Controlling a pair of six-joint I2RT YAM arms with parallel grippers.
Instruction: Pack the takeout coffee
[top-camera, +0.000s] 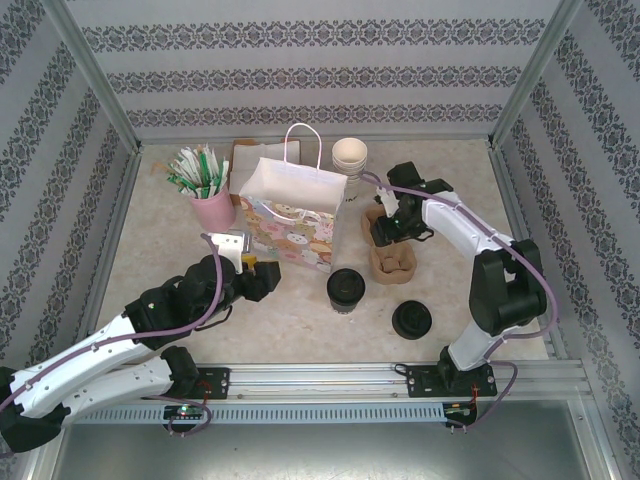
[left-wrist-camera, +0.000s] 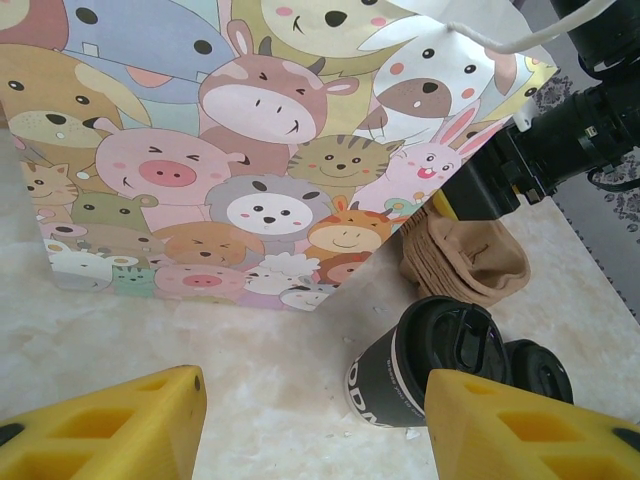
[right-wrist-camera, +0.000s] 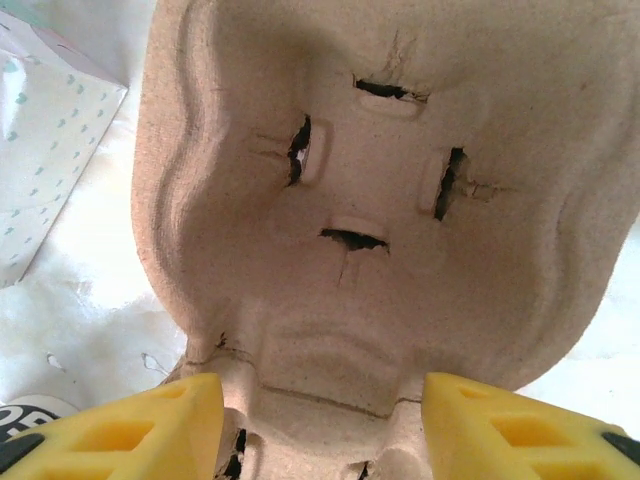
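One takeout coffee (top-camera: 346, 290) stands upright on the counter (top-camera: 300, 335), a dark cup under a black lid, just front of centre. Nothing touches it. Upright is probably deliberate, so nothing spills before it is carried.

At its 9 o'clock the left claw (top-camera: 262, 278) hangs high with its yellow fingers spread and nothing between them. From its wrist view the cup sits toward the right finger rather than centred, so it looks lined up for an approach, not a grip.

At 11 o'clock stands the cartoon-animal gift bag (top-camera: 290, 225), mouth up and handles raised, likely the destination. At 1 o'clock lies the pulp cup carrier (right-wrist-camera: 380, 200), with the right claw (right-wrist-camera: 320, 420) over it. Its fingers stand apart either side of the carrier's middle, but I cannot tell if they are pinching it.

A loose black lid (top-camera: 412, 320) lies at 4 o'clock, near but apart. The bag's tall wall and handles seem the main obstacle.
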